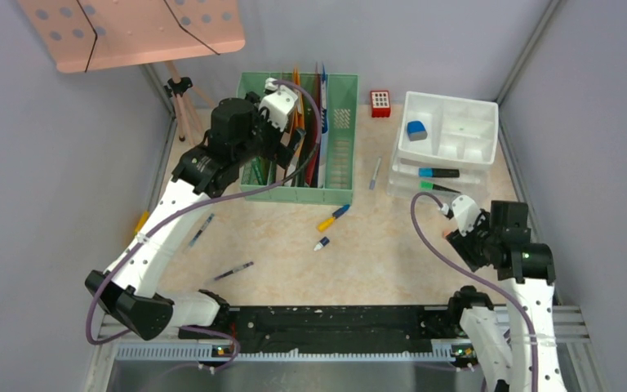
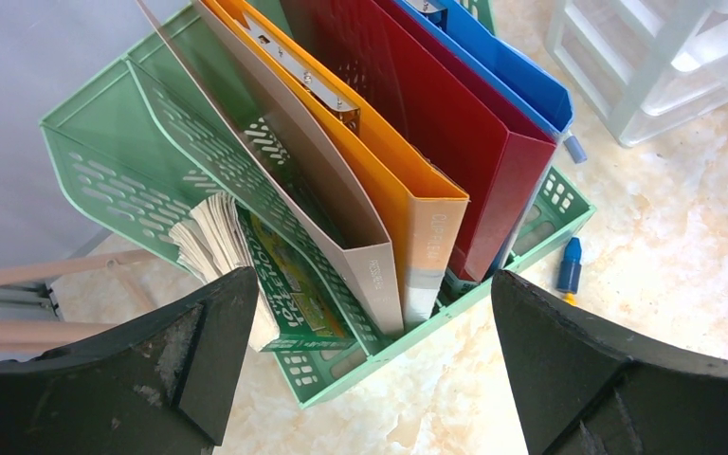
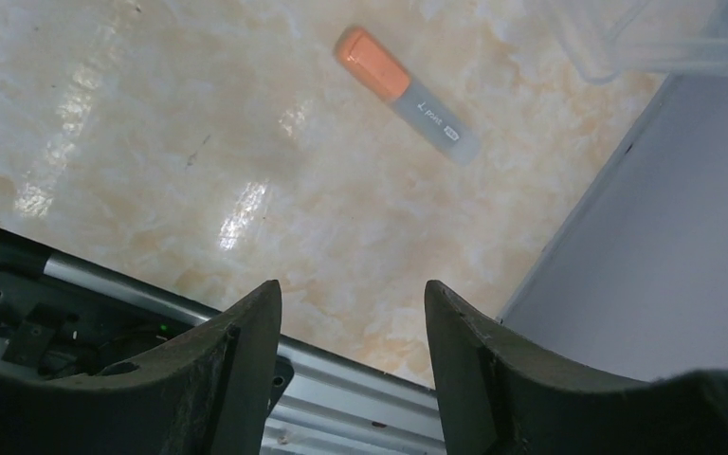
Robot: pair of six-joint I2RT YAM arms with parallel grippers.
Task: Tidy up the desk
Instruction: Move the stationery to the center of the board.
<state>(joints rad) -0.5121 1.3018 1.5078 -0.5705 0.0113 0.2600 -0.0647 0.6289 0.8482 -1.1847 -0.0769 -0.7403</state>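
Note:
The desk (image 1: 375,261) is a beige marble top. A green file rack (image 1: 336,143) at its back holds upright folders: beige (image 2: 341,190), orange (image 2: 408,180), red (image 2: 455,133) and blue (image 2: 512,71), plus a green book (image 2: 289,275). My left gripper (image 1: 283,149) hovers open and empty over the rack's front end (image 2: 374,351). My right gripper (image 1: 460,238) is open and empty (image 3: 353,313) above the desk's front right corner. An orange-capped highlighter (image 3: 408,93) lies on the desk beyond its fingers.
Loose pens lie on the desk: two dark ones (image 1: 201,229) (image 1: 234,271), a yellow-blue marker (image 1: 333,217), a small white one (image 1: 321,243), a grey one (image 1: 375,172). A white drawer organiser (image 1: 449,135) stands back right, a red block (image 1: 380,103) beside it. A pink stand plate (image 1: 131,28) is at back left.

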